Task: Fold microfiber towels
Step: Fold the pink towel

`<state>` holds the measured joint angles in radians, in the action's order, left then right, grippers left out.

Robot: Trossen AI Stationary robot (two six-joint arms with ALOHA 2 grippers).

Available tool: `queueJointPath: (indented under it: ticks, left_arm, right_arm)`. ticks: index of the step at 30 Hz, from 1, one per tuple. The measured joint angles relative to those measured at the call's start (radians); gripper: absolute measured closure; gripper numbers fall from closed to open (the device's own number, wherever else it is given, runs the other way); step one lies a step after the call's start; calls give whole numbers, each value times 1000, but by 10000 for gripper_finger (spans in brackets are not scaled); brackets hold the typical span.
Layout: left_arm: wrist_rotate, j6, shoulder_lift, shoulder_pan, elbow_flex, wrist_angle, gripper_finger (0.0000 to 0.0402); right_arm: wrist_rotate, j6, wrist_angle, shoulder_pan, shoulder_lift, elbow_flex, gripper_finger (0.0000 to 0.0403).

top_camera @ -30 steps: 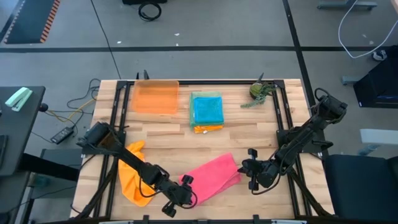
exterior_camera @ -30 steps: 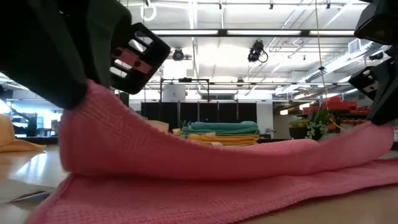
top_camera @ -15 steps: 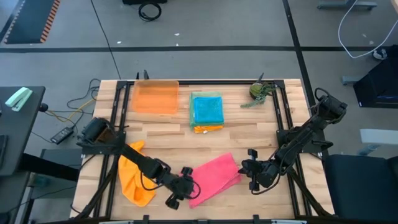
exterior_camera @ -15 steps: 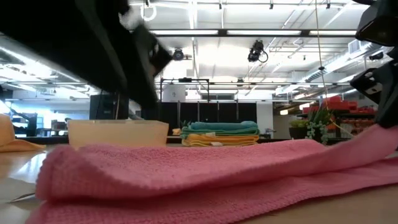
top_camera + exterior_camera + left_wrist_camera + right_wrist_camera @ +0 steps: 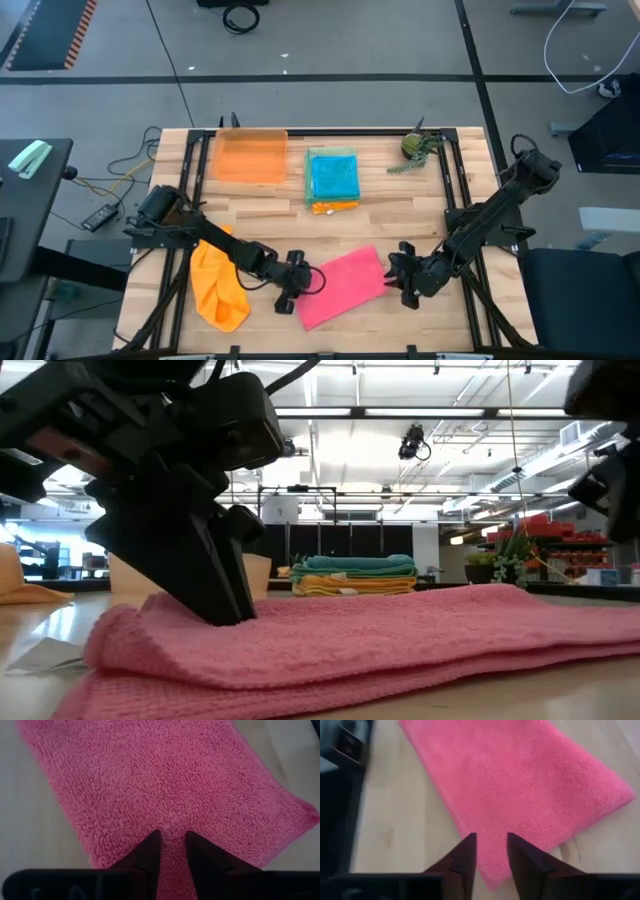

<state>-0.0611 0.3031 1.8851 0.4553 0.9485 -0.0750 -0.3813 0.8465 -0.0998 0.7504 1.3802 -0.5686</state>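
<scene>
A pink microfiber towel (image 5: 345, 288) lies doubled over and flat on the wooden table, near its front edge. My left gripper (image 5: 300, 283) stands at the towel's left end with its fingers a little apart, tips down on the pink pile (image 5: 165, 780). My right gripper (image 5: 402, 280) is open and hangs just above the towel's right end (image 5: 520, 780), clear of it in the low view. A crumpled orange towel (image 5: 215, 290) lies on the table under my left arm. My left gripper rests its two fingertips (image 5: 225, 610) on the towel's upper layer (image 5: 172, 822) near its left end. The fingers come slanting down from the table's left. They stand slightly apart with pile showing between them. The towel lies flat on the table.
A stack of folded towels with a teal one on top (image 5: 332, 180) sits at the far middle. A translucent orange tray (image 5: 250, 157) stands left of it, and a small green plant (image 5: 418, 148) is at the far right. Bare wood lies between the stack and the pink towel.
Both grippers have let go of the pink towel's raised ends, and it has dropped flat into a doubled layer. My left gripper has then moved toward the far edge and right, over the towel, and come down on it. My right gripper has opened in place.
</scene>
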Motion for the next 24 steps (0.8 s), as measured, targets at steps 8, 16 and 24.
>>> queueJointPath:
  ticks: [8, 16, 24]
  left_arm:
    - [4, -29, -1, -19, 0, 4, 316]
    - [2, -121, -56, -31, 1, -21, 328]
    - [28, -96, 0, -68, 0, 2, 354]
  right_arm:
    - [-89, 85, 40, -48, 25, -2, 296]
    - [-36, 104, 159, -17, 190, -1, 393]
    - [-44, 123, 150, -15, 252, -2, 398]
